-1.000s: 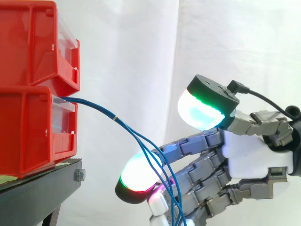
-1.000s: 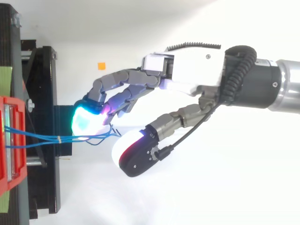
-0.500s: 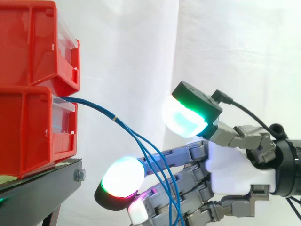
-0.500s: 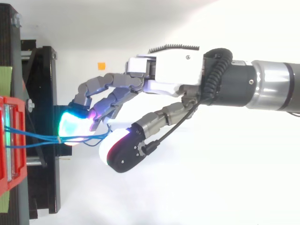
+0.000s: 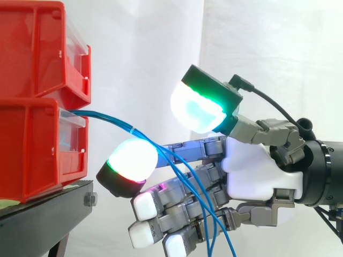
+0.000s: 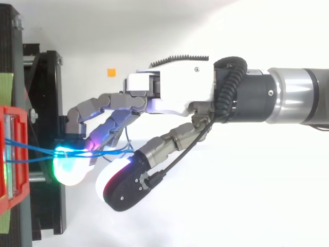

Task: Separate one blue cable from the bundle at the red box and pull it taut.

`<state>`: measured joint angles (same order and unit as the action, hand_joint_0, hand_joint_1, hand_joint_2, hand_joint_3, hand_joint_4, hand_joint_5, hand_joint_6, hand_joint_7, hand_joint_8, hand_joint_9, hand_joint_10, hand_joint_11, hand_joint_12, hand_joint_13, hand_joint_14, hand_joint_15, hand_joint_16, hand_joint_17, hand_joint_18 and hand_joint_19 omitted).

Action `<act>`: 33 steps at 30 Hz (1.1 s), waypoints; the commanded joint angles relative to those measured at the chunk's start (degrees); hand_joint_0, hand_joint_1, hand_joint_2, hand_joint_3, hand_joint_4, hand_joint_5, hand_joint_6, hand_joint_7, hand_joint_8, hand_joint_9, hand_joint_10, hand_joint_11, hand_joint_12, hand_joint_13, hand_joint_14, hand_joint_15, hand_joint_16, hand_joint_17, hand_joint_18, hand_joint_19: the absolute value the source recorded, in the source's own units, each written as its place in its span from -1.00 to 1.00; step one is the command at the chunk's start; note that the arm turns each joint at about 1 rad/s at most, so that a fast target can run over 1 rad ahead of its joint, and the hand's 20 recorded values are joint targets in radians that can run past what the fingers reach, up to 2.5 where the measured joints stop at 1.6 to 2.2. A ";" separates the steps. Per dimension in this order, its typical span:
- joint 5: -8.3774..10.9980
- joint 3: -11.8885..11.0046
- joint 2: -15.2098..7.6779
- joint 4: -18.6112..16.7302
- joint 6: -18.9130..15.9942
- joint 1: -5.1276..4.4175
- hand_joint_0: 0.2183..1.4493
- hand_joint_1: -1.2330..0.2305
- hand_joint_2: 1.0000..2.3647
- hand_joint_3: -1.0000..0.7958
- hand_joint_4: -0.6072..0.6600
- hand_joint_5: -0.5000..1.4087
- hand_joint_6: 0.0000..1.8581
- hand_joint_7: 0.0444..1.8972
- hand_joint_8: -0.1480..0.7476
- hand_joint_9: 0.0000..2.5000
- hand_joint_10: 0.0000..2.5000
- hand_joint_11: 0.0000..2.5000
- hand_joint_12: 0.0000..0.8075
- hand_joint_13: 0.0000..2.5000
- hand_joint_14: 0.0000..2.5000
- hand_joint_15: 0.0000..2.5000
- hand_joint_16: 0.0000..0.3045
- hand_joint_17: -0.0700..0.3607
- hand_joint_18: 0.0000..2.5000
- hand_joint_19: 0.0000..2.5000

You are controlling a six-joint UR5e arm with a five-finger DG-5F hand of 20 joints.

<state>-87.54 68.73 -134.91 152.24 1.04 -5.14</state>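
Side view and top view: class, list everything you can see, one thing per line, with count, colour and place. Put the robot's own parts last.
red bins: two, red, stacked at the left on the stand
stand: one, black, under the bins
blue cables: a few, exact count unclear, blue, running from the lower bin down across the hand's fingers
curtain: one, white, behind everything
orange marker: one, orange, on the white surface beyond the hand
hand: one, grey and white, fingers partly bent among the cables
arm: one, silver and black, entering from the right
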 commanded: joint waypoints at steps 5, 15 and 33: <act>-0.96 -0.09 0.00 -0.27 -1.83 0.13 -0.38 -0.27 -0.99 -0.34 0.24 -0.63 -0.46 0.20 -0.01 -0.48 -0.98 -0.53 -0.08 -0.48 -0.99 -0.64 -0.65 -0.12 -0.53 -0.42; -2.46 -0.79 -2.11 -0.54 -1.83 1.18 -0.40 -0.24 -0.99 -0.37 0.25 -0.63 -0.46 0.19 -0.01 -0.48 -0.99 -0.54 -0.07 -0.47 -0.98 -0.63 -0.65 -0.11 -0.52 -0.41; -5.18 -3.34 -2.81 0.25 -2.27 2.50 -0.40 -0.24 -0.99 -0.36 0.21 -0.63 -0.46 0.26 0.00 -0.48 -0.99 -0.53 -0.08 -0.44 -0.98 -0.61 -0.64 -0.11 -0.50 -0.39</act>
<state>-91.99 65.56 -137.72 152.60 -1.39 -3.02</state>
